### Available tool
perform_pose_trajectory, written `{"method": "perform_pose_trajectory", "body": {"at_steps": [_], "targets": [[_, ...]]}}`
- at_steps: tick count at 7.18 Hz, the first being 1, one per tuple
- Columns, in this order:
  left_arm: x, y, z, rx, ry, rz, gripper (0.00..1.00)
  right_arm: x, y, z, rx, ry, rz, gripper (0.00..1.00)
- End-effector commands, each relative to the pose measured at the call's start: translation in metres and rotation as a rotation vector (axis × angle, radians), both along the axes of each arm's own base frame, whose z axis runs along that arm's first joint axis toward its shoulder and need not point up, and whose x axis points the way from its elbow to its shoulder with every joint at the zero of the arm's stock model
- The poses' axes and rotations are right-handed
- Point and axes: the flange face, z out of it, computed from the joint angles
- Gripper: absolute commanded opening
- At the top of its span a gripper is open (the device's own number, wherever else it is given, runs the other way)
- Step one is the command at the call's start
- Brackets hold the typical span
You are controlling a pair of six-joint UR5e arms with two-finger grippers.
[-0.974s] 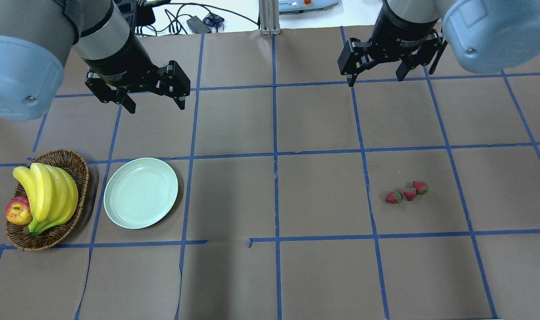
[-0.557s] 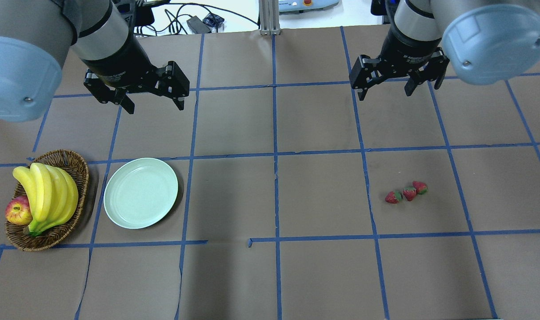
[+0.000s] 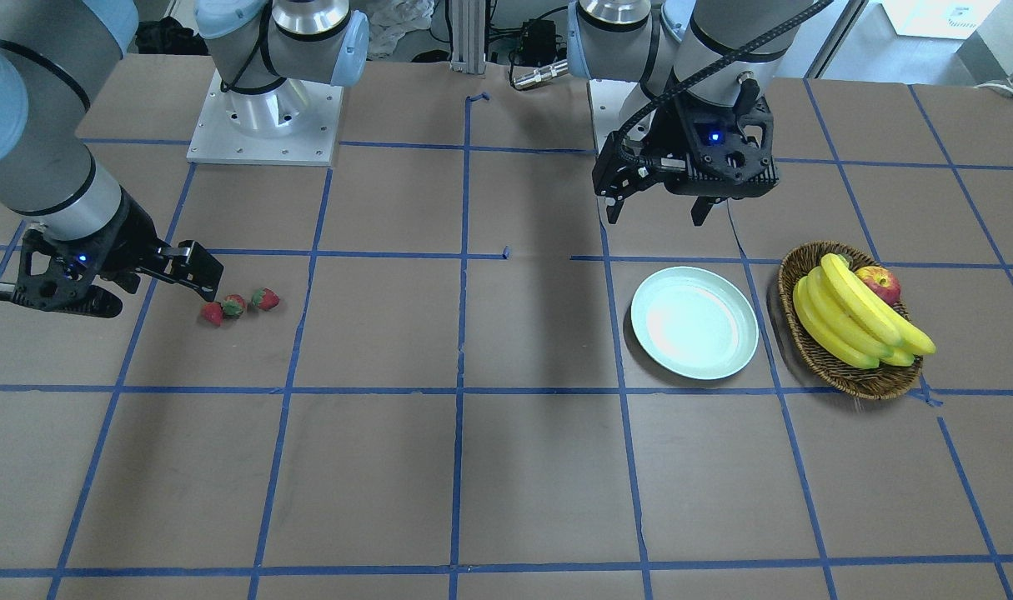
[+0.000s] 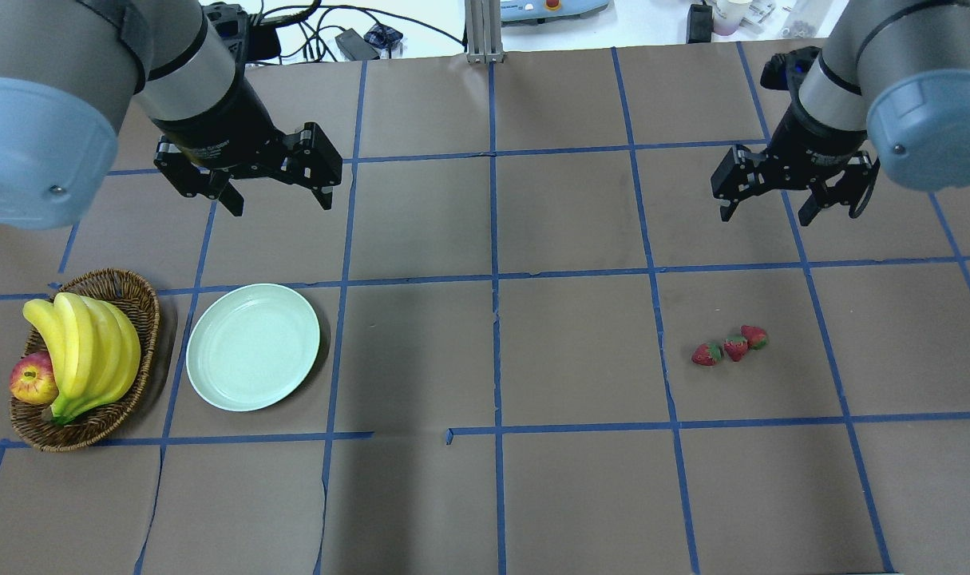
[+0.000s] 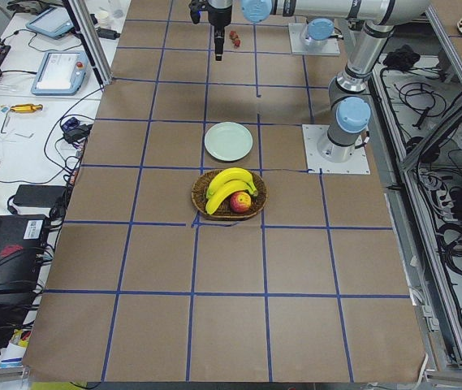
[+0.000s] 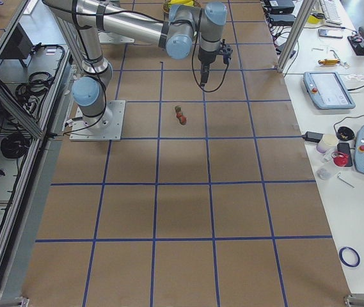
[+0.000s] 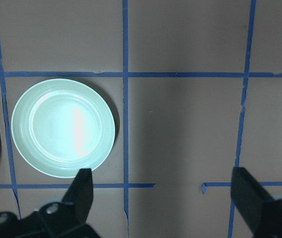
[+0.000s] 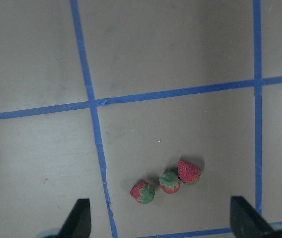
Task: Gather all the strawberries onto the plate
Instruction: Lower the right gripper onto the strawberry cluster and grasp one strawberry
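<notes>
Strawberries (image 4: 736,348): three in a row on table (image 4: 572,495) | plate (image 4: 253,346): well apart | left claw (image 4: 281,206): spread; right claw (image 4: 764,219): spread

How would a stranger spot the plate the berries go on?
Find the brown wicker basket holding bananas near one end of the table. The plate lies beside it, not touching: round, pale mint-green, shallow and empty.
</notes>
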Motion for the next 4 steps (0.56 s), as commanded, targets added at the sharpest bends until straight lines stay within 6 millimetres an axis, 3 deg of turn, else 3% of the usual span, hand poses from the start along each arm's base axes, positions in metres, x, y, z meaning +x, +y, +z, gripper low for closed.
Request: {"method": "perform_pose_trajectory", "body": {"at_steps": [1,4], "targets": [[0.000,0.001,-0.003,0.006,0.002,0.000,1.00,-0.041,0.018,-0.055,0.009,0.015,-0.318,1.00],[-0.001,0.001,-0.003,0.007,0.006,-0.002,1.00,-0.052,0.059,-0.127,-0.041,0.046,-0.651,1.00]]}}
